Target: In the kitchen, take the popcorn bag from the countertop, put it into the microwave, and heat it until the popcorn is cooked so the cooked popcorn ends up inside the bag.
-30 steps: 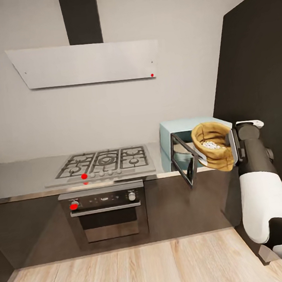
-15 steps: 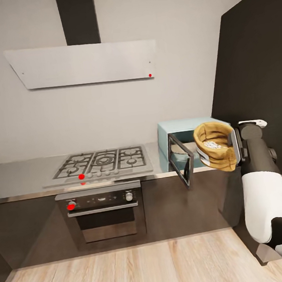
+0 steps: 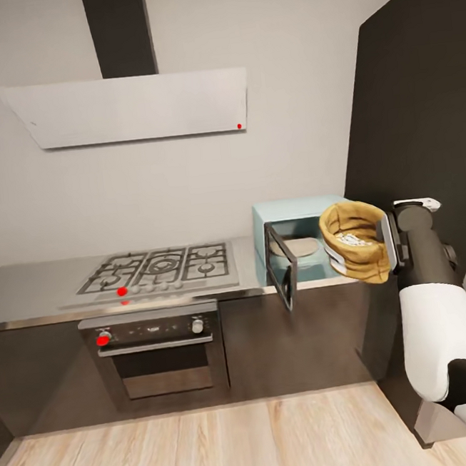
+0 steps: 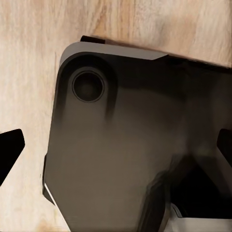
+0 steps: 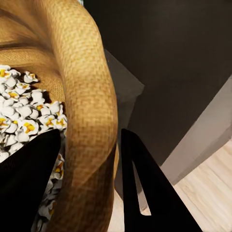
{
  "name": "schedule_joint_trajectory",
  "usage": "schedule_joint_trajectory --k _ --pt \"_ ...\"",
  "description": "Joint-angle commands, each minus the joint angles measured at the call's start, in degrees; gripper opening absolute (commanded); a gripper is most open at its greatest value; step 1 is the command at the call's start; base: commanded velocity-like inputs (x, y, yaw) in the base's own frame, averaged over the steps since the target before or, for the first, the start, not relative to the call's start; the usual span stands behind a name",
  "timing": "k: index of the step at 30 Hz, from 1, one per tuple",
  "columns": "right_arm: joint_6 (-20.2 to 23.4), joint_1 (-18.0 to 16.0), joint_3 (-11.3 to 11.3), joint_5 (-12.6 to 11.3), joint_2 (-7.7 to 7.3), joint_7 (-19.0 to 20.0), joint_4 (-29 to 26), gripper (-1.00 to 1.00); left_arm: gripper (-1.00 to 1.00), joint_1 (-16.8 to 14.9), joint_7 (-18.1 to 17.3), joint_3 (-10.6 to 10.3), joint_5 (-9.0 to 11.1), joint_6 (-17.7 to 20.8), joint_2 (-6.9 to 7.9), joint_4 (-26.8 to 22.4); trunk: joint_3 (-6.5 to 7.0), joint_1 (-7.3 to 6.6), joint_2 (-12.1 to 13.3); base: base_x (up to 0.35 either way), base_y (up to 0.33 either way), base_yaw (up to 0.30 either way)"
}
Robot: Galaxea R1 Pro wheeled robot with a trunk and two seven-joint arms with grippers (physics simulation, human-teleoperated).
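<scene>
Judging from the head view, the task is being carried into its middle stretch: the popcorn bag (image 3: 354, 242) is being held off the countertop (image 3: 31, 291) by the right gripper (image 3: 388, 244), raised in front of the microwave (image 3: 300, 239) and toward its right side, and it is not yet being set inside. The microwave door (image 3: 281, 273) is being kept swung open, and a pale turntable is being shown in the cavity. Loading, shutting the door and heating are being left to do, as far as can be judged. The gas hob (image 3: 158, 270) and the oven (image 3: 156, 347) are being passed well to the left.

In the left wrist view, a dark rounded part of the robot's own body (image 4: 121, 145) is being looked at over the wooden floor (image 4: 29, 63); how the left fingers are standing cannot be told.

In the right wrist view, the bag's thick woven rim is being pinched between the two dark fingers (image 5: 140, 179), one inside the mouth and one outside. The popcorn (image 5: 24, 111) is being seen inside as pale puffed pieces with yellow centres, so whether heating is still being needed cannot be settled here.
</scene>
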Motion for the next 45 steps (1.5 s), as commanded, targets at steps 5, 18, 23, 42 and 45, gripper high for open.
schedule_joint_trajectory --k 5,18,23,42,45 --pt "0.2 0.0 0.0 -0.4 -0.01 -0.4 0.0 -1.00 1.00 0.0 0.0 0.1 0.3 -0.1 -0.02 -0.1 0.16 0.00 0.0 0.000 -0.111 0.231" --pt "0.2 0.2 0.0 -0.5 -0.15 -0.4 0.1 -1.00 1.00 0.0 0.0 0.1 0.3 -0.1 -0.01 -0.1 0.55 0.00 0.0 0.000 -0.003 0.158" --pt "0.2 2.0 0.0 -0.5 -0.26 -0.4 0.1 -1.00 1.00 0.0 0.0 0.1 0.3 -0.1 -0.01 -0.1 0.55 0.00 0.0 0.000 0.000 0.002" --pt "0.2 2.3 -2.3 -1.0 -3.88 1.9 4.7 -1.00 1.00 0.0 0.0 0.1 0.3 -0.1 -0.01 -0.1 0.55 0.00 0.0 0.000 0.000 0.000" --pt "0.2 2.3 -2.3 -1.1 -3.67 3.0 4.9 -1.00 1.00 0.0 0.0 0.1 0.3 -0.1 -0.01 -0.1 0.55 0.00 0.0 0.000 0.000 0.000"
